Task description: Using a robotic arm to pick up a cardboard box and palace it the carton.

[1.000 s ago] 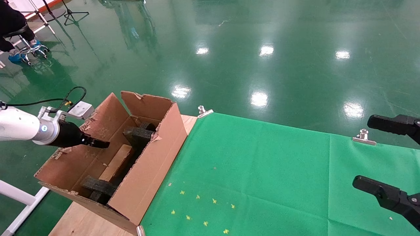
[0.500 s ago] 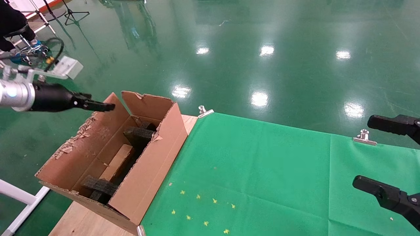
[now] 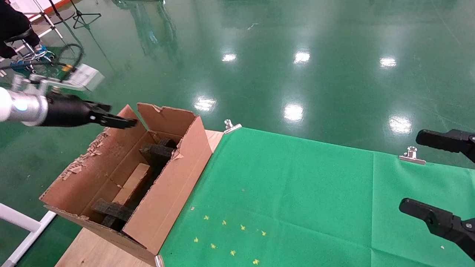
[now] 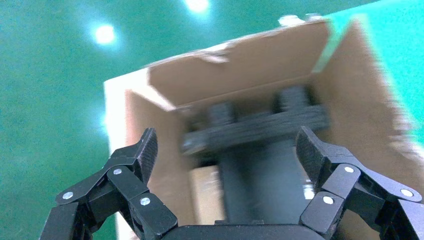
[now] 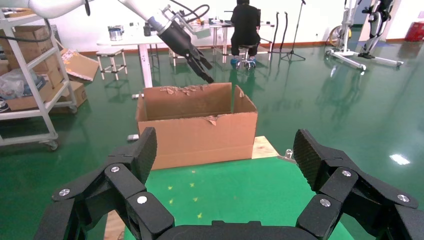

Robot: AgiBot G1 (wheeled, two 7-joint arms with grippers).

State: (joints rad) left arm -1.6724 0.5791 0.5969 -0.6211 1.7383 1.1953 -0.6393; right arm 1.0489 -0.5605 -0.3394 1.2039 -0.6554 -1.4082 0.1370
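A: Where does it stand?

B: The left gripper hangs above the carton's far left flap, its fingers spread wide in the wrist view and holding nothing. The box lies inside the carton, along its floor between the foam blocks. So the placing looks done.

A: What could go wrong?

B: The arm is close over the ragged flap. If it swings low across the carton, a finger could catch that torn edge and drag or tip the carton toward the table's edge. The near end of the carton already sits close to the corner of the wooden board, so a shove that way could push it off.

A: And the right gripper?

B: The right gripper is parked well to the right of the carton, jaws wide apart and empty, over the cloth.

A: The surface?

B: A green cloth right of the carton, clipped at its far edge with metal clips, small yellow stars near the carton's near end.

A: The room?

B: Glossy green floor beyond the carton, with lamp glare. A seated person, tables and shelves stand well behind it.
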